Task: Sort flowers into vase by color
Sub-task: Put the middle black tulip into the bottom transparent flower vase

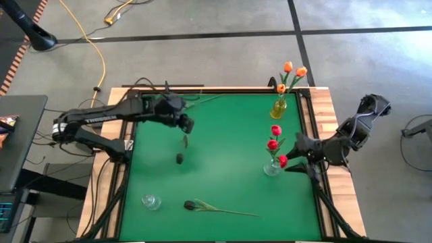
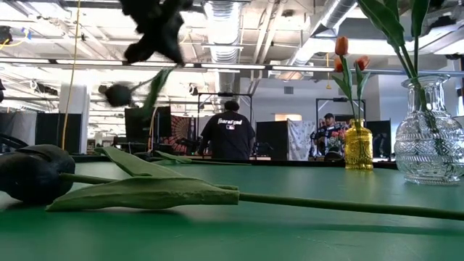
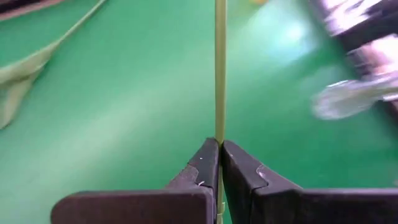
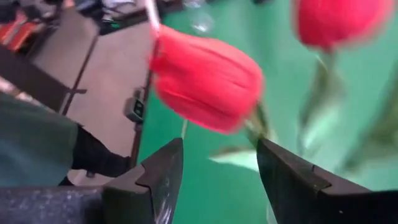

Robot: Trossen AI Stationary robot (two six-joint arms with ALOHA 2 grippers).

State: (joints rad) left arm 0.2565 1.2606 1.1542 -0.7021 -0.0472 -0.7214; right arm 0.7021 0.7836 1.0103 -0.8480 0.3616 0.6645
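My left gripper (image 1: 185, 126) hangs over the far left of the table, shut on the stem of a dark-headed tulip (image 1: 179, 158). In the low view that head (image 2: 116, 94) dangles below the gripper (image 2: 156, 32). A second dark tulip (image 1: 192, 204) lies flat near the near edge. Orange tulips (image 1: 291, 69) stand in a yellow vase (image 1: 279, 108), and red tulips (image 1: 273, 143) stand in a clear vase (image 1: 272, 167). My right gripper (image 1: 297, 156) is open, level beside the red tulips. A red head (image 4: 205, 81) shows just beyond its fingers, apart from them. My left gripper pinches the thin green stem (image 3: 219, 124) between its two fingers, which lie across it. The flower is lifted clear of the table and its dark head hangs below the gripper.
An empty small clear vase (image 1: 151, 201) stands near the near left corner. Another green stem with a leaf (image 1: 206, 101) lies along the far edge. Bare green table (image 1: 223, 155) spreads in the middle. People stand in the room beyond (image 2: 228, 134).
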